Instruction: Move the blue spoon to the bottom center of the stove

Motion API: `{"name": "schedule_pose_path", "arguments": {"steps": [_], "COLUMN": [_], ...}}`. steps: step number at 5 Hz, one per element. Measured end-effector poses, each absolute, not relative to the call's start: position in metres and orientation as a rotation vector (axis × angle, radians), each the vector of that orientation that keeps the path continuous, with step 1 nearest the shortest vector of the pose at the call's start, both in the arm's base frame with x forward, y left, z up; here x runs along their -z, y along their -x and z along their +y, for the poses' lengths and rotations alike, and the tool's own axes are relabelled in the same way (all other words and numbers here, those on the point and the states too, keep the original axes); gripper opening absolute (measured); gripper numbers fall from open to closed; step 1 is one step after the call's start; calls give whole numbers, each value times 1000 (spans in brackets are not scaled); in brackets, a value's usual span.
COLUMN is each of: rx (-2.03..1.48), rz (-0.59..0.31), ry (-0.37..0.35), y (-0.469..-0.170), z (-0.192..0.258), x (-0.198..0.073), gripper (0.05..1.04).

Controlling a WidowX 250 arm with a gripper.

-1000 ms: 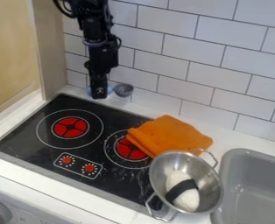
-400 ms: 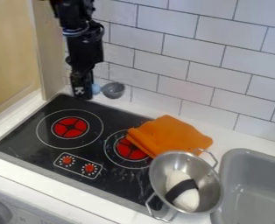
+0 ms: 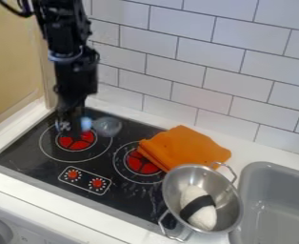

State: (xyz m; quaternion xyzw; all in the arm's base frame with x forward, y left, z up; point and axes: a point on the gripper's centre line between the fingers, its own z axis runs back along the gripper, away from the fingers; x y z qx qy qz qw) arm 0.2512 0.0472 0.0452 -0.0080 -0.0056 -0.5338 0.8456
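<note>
The gripper (image 3: 67, 127) has its jaws closed on the blue spoon (image 3: 86, 124), which is above the left burner (image 3: 82, 142) of the stove (image 3: 31, 162), and at the stove's right side there are lying orange cloth (image 3: 189, 147) and metal pot (image 3: 227, 205).

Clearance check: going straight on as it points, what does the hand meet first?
Likely the stovetop, around the burner at upper left; the spoon in the hand might touch first. Height unclear at this angle.

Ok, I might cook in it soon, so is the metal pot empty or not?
Not empty: a white object with a black band lies inside the metal pot.
</note>
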Motion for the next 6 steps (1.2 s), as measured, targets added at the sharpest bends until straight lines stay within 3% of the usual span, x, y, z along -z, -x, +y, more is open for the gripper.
{"name": "schedule_pose_path", "arguments": {"steps": [2, 6], "rx": [1171, 1229], "rz": [42, 139], "ry": [19, 10], "y": [-231, -226], "z": [37, 26], "x": [-33, -2], "gripper": [373, 372]}}
